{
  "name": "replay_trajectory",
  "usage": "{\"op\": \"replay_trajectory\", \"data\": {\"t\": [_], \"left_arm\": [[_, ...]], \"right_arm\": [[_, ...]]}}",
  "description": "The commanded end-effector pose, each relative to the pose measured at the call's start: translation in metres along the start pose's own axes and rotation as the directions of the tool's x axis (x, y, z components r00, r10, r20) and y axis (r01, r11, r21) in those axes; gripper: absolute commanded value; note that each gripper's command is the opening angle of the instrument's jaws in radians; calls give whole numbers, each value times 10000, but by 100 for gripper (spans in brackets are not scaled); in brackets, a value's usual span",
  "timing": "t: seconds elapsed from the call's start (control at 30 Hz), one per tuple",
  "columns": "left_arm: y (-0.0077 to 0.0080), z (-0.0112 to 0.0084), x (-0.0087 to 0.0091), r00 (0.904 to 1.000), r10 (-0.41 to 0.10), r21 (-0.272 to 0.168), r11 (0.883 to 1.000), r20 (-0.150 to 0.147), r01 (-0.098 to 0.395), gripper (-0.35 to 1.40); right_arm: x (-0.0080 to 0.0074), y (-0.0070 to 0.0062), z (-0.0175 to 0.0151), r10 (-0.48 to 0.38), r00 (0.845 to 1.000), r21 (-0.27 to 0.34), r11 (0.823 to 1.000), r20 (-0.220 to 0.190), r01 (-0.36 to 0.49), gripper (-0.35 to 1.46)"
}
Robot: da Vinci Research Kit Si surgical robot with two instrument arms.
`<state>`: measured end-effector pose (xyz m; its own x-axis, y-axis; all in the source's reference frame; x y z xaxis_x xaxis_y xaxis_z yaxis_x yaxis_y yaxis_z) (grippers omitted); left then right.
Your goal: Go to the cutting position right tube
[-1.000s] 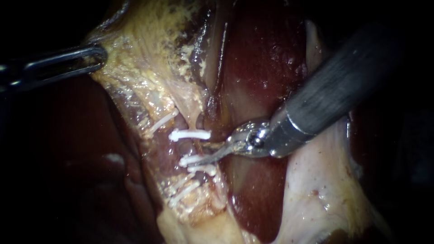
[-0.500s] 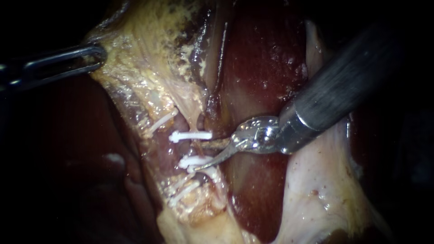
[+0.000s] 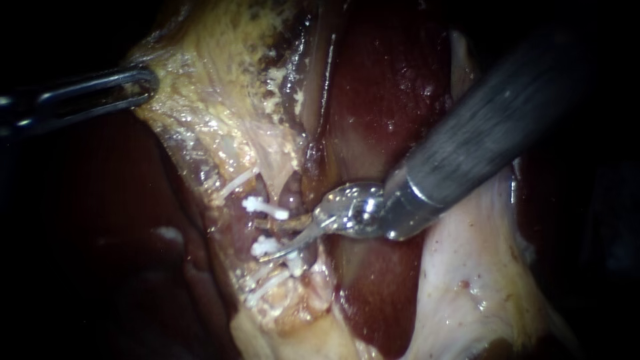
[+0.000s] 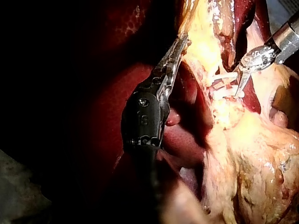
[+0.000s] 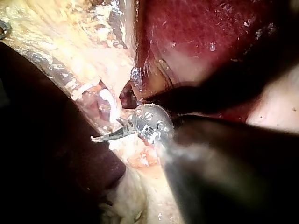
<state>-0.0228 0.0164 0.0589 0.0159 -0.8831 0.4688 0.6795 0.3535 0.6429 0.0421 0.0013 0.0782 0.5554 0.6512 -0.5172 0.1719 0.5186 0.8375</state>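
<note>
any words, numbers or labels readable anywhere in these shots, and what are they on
No text can be read in any view.
tissue: no writing or signs.
clips: plain white, no marks.
left instrument: faint marks on its dark joint block, too blurred to read.
right instrument: bare shiny metal and a dark shaft, no text shows.

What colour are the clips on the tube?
The clips are white; the endoscope view shows them best.
</note>
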Motion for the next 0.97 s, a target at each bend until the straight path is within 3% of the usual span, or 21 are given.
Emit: {"op": "replay_trajectory", "data": {"t": [0.03, 0.5, 0.97], "left_arm": [[0, 0, 0, 10000, 0, -3, 10000, 2, 0, -35], [-1, 0, 1, 10000, 1, -8, 10000, 6, -1, -35], [-2, 1, 1, 10000, 3, 1, 10000, -25, -3, -35]], "right_arm": [[0, 0, 0, 158, 9999, 25, 9999, -61, -158, 44], [2, 6, 2, 791, 9966, 110, 9968, -241, -789, 42], [2, 6, 2, 902, 9956, 124, 9959, -236, -899, 49]]}}
